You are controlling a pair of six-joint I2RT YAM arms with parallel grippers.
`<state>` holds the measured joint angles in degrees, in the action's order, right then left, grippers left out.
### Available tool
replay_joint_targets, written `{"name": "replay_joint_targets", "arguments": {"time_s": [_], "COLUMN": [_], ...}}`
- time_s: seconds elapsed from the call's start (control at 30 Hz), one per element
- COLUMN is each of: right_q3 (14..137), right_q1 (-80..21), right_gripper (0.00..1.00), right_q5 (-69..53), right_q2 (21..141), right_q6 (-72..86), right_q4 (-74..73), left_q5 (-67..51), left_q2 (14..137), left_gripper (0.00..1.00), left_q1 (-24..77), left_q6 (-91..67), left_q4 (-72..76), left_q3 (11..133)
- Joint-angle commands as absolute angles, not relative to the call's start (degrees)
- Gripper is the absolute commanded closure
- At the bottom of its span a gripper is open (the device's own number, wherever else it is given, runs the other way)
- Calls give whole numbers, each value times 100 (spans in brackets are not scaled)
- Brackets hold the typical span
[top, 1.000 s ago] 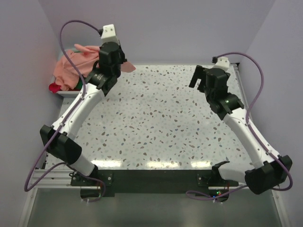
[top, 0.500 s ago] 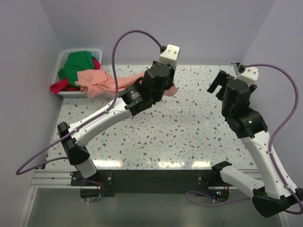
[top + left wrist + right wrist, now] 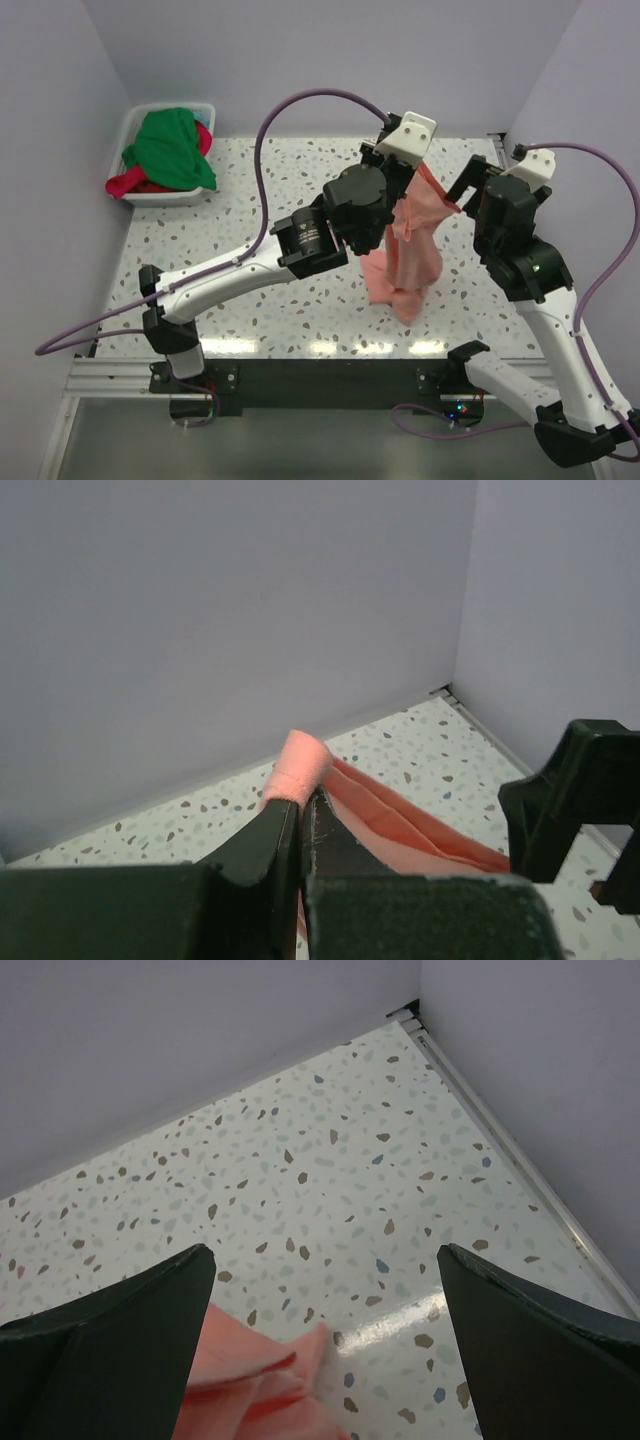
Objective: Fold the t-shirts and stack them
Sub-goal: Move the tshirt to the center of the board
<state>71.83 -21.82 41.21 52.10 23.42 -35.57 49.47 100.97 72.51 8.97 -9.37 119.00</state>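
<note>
Speckled table [image 3: 260,200], white tub [image 3: 160,198] far-left, salmon-pink t-shirt [image 3: 405,280] end

Your left arm [image 3: 230,268] and right arm [image 3: 562,335] present white link shells with black joint housings. One purple cable [image 3: 300,97] loops at upper centre, another [image 3: 578,147] at the right edge. The left gripper [image 3: 303,802] and right gripper [image 3: 325,1252] are black.

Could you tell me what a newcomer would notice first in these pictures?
The salmon-pink t-shirt hangs from the shut left gripper right of the middle of the table, its lower end bunched on the surface. The right gripper stands wide open beside it, empty. At far left, the green t-shirt and red-magenta t-shirt lie heaped in the white tub.
</note>
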Motion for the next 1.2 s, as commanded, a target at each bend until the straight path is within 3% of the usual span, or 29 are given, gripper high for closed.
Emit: {"name": "replay_joint_targets", "arguments": {"time_s": [0.0,0.17,0.33,0.43,0.53,0.57,0.67,0.77,0.9,0.93,1.03,1.17], "right_q3": [7146,7067,6961,6900,6821,6803,6724,6566,6224,6170,5986,5731], "right_q1": [-2197,-2188,-2188,-2197,-2197,-2197,-2188,-2197,-2188,-2188,-2197,-2188], "right_gripper": [1,1,1,1,1,1,1,1,1,1,1,1], "right_q5": [4210,4026,3850,3780,3665,3630,3542,3402,3042,2963,2655,2479], "right_q2": [5115,5185,5300,5343,5361,5370,5405,5396,5432,5458,5563,5590], "right_q6": [2435,2443,2522,2566,2610,2602,2610,2593,2567,2558,2584,2637], "right_q4": [-3533,-3481,-3419,-3384,-3331,-3322,-3322,-3305,-3208,-3182,-3182,-3120], "left_q5": [6018,7241,7584,7681,7795,7839,8304,8841,8782,8685,8070,7541], "left_q2": [9529,8658,8280,8174,8051,7999,7770,7524,7243,7173,7364,7953], "left_gripper": [100,100,100,100,96,67,19,4,0,0,0,0], "left_q1": [7198,7172,7093,6997,6935,6926,6926,6952,7040,7049,6716,6205], "left_q6": [1581,3282,3989,3798,2886,2335,1175,-414,-1843,-2272,-5822,-7854], "left_q4": [954,4290,5579,5459,4354,3768,2783,1335,-198,-1325,-4485,-6799], "left_q3": [10738,9187,8333,8025,7876,7718,7227,6805,6504,6539,7388,7778]}}
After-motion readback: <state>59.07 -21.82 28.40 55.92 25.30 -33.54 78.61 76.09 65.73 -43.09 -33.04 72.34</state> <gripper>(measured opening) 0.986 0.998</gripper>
